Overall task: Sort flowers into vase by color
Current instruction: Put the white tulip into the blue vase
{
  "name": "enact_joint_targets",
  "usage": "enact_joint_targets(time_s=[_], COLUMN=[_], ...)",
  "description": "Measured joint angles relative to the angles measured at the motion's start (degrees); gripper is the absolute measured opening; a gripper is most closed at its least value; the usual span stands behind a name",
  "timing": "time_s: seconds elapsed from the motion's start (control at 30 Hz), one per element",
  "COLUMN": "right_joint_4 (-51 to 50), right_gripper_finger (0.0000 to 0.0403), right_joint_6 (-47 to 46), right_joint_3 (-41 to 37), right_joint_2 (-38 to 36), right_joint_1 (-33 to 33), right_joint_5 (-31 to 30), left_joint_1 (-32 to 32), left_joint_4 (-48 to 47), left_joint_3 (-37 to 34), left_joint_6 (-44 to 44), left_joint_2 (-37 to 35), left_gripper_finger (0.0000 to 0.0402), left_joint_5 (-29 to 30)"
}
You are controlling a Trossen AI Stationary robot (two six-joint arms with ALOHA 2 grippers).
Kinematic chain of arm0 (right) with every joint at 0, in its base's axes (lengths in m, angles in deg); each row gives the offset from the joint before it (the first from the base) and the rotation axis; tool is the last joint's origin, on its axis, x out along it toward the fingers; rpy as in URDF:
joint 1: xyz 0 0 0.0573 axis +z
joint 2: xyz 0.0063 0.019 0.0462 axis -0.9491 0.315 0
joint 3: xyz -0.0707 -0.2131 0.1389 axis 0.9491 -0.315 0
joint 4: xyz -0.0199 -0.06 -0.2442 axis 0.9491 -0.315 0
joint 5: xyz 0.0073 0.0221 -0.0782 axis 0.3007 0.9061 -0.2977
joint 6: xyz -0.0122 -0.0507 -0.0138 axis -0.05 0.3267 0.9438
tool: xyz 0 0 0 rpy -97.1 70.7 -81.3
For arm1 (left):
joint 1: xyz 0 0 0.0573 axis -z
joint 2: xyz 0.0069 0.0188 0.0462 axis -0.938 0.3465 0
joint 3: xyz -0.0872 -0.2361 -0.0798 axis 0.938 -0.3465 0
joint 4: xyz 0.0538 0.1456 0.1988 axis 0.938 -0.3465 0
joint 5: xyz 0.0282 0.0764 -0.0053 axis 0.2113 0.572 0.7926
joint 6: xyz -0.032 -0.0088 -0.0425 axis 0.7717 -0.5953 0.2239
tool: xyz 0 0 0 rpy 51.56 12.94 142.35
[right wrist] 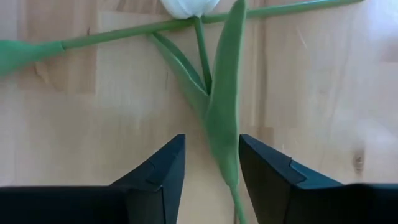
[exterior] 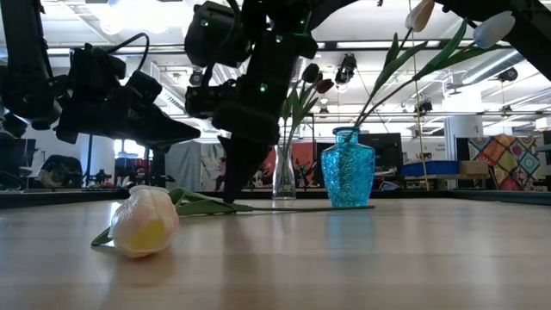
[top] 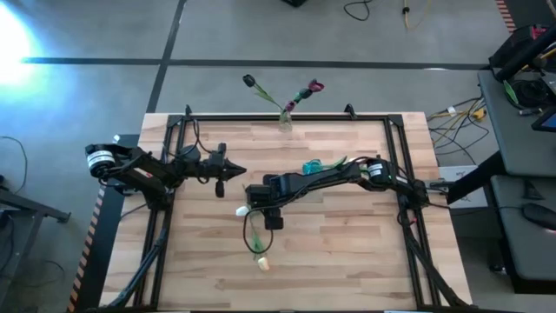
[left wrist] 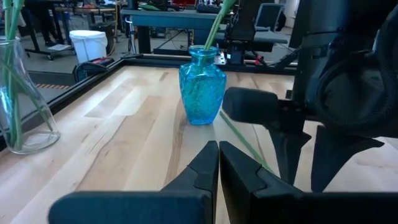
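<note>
Right wrist view, open right gripper [right wrist: 208, 171] straddling white tulip's [right wrist: 214, 93] stem on table, fingers parted.

The table [top: 347, 261] at the centre of the high view is pale wood in narrow glued strips, smooth with a soft sheen. Right of centre in the low view, the blue vase [exterior: 348, 168] looks like textured, glossy glass; the clear vase [left wrist: 22, 93] at the left edge of the left wrist view is smooth glass. The right gripper [right wrist: 208, 165] has matt dark fingers [right wrist: 165, 171], plastic by the look
</note>
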Motion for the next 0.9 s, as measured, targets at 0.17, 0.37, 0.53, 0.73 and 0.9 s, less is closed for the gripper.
enact_joint_targets(time_s=[0.17,0.37,0.53,0.73,0.9], right_joint_4=[1.0,1.0,1.6,3.5,4.3], right_gripper_finger=[0.0123,0.0087,0.0095,0.0156,0.0178], right_joint_6=[-0.7,-0.7,-0.9,-2.0,-2.0], right_joint_3=[-0.5,-0.7,-1.9,-3.3,-4.1], right_joint_2=[0.0,0.0,0.0,0.0,0.0], right_joint_1=[-0.3,-0.4,-0.4,-0.4,-0.8], right_joint_5=[0.3,0.3,0.3,-0.1,0.2], left_joint_1=[0.0,0.0,0.0,0.0,0.0], left_joint_4=[0.0,0.0,0.0,0.0,0.0], left_joint_3=[0.0,0.0,0.0,0.0,0.0], left_joint_6=[0.1,0.2,0.6,0.6,0.6], left_joint_2=[0.0,0.0,0.0,0.0,0.0], left_gripper_finger=[0.0000,0.0000,0.0000,0.0000,0.0000], left_joint_5=[0.0,0.0,0.0,0.0,0.0])
